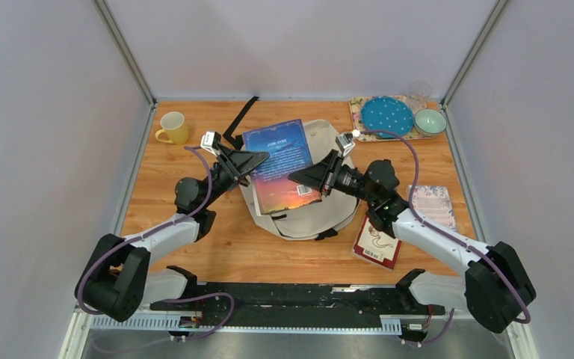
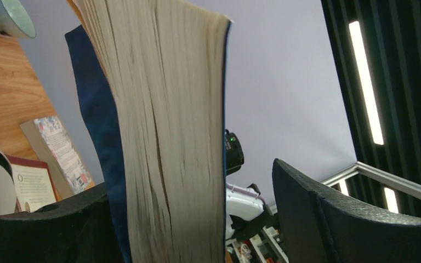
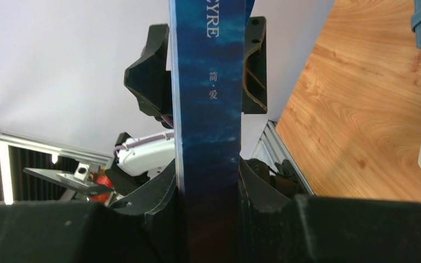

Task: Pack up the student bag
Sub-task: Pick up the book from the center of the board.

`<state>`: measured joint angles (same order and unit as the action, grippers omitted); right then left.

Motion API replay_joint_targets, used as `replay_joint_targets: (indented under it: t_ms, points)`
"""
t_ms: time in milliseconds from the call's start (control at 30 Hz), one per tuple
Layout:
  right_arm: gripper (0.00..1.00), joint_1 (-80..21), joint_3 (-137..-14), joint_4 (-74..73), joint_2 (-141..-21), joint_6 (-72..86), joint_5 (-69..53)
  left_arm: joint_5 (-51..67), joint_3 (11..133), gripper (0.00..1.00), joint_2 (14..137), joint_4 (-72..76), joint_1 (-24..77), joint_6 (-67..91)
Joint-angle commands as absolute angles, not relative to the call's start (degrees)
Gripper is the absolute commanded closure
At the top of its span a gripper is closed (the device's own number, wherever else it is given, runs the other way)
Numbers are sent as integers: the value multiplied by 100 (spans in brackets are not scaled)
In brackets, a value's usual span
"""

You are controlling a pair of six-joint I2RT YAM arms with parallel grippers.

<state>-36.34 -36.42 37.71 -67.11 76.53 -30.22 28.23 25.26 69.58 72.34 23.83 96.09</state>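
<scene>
The student bag [image 1: 308, 218], cream with black straps, lies flat at the table's middle. A thick blue book [image 1: 282, 166] is held above it, cover up. My right gripper [image 1: 304, 178] is shut on the book's spine [image 3: 211, 109], with both jaws pressed against the covers in the right wrist view [image 3: 208, 189]. My left gripper [image 1: 256, 160] is open around the book's page edge [image 2: 164, 137]. One finger lies by the blue cover and the other finger [image 2: 329, 219] stands clear of the book. The left fingers [image 3: 149, 76] also show on either side of the far end of the book.
A yellow mug [image 1: 173, 128] stands at the back left. A tray [image 1: 359, 112] at the back right holds a blue plate [image 1: 387, 115], a bowl [image 1: 430, 121] and a glass [image 1: 418, 93]. Two more books [image 1: 378, 243] [image 1: 435, 206] lie at the right. A black strap [image 1: 239, 120] trails behind the bag.
</scene>
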Motion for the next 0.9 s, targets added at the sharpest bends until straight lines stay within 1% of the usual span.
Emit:
replay_joint_targets:
  t_ms: [0, 33, 67, 100, 133, 167, 200, 233, 267, 300, 333, 367, 433, 467, 500, 533, 567, 600, 633, 667, 733, 800, 833, 867]
  points:
    - [100, -3683, -4507, 3316, -6794, 6857, -3857, 3199, 2848, 14, 7057, 9484, 2399, 9765]
    - [100, -3630, -4752, 3035, -6785, 6681, -3963, 3304, 2848, 14, 7092, 9405, 2391, 9773]
    - [100, -3612, -4894, 2423, -6776, 6288, -3973, 3383, 2839, 14, 7110, 9378, 2391, 9773]
    - [100, -3569, -5026, 2095, -6768, 6067, -3964, 3453, 2839, 18, 7128, 9361, 2391, 9739]
    - [100, -3507, -5341, 1752, -6759, 5847, -3929, 3602, 2813, 26, 7145, 9273, 2399, 9730]
    - [100, -3481, -5500, 1027, -6741, 5592, -3894, 3682, 2795, 36, 7154, 9203, 2391, 9703]
    - [100, -3437, -5641, 680, -6741, 5172, -3815, 3752, 2778, 65, 7146, 9141, 2391, 9607]
    - [100, -3358, -5799, 372, -6724, 4959, -3658, 3857, 2708, 82, 7146, 8975, 2391, 9546]
    - [100, -3305, -5983, 21, -6715, 4827, -3569, 3876, 2672, 95, 7128, 8852, 2391, 9423]
    - [98, -3252, -6046, -209, -6706, 4686, -3438, 3893, 2628, 100, 7050, 8720, 2391, 9309]
    - [93, -3156, -6064, -281, -6689, 4667, -3410, 3920, 2532, 100, 6997, 8406, 2399, 9160]
    - [75, -3103, -6012, -290, -6654, 4702, -3384, 3876, 2462, 100, 6918, 8228, 2391, 8845]
    - [51, -3041, -5898, -299, -6549, 4798, -3149, 3501, 2182, 100, 6637, 7877, 2391, 8536]
    - [37, -3050, -5802, -603, -6330, 4816, -2851, 3281, 2058, 100, 6505, 7840, 2399, 8264]
    - [33, -3085, -5514, -780, -6111, 4903, -2387, 3026, 1909, 100, 6252, 7840, 2391, 8123]
    - [29, -3155, -5189, -756, -5891, 5157, -1729, 2510, 1620, 100, 6110, 7805, 2399, 7999]
    - [24, -3164, -4872, -390, -5436, 5333, -1610, 2279, 1495, 100, 5987, 7770, 2391, 7789]
    - [24, -3164, -4225, -204, -5232, 5535, -1495, 2111, 1407, 100, 5820, 7752, 2391, 7691]
    - [23, -3216, -3940, -63, -5047, 5781, -1485, 1883, 1302, 100, 5757, 7743, 2391, 7630]
    - [16, -3252, -3711, 426, -4862, 6105, -1503, 1837, 1283, 100, 5713, 7752, 2391, 7524]
    - [16, -3496, -3228, 641, -4527, 6336, -1486, 1793, 1335, 100, 5739, 7813, 2391, 7480]
    - [16, -3743, -3042, 817, -4317, 6521, -1354, 1706, 1353, 100, 5879, 8006, 2408, 7549]
    - [15, -4023, -2858, 948, -4272, 6574, -1223, 1575, 1345, 100, 5941, 8250, 2408, 7593]
    - [15, -4138, -2769, 1254, -4237, 6644, -1161, 1504, 1336, 100, 6028, 8392, 2408, 7698]
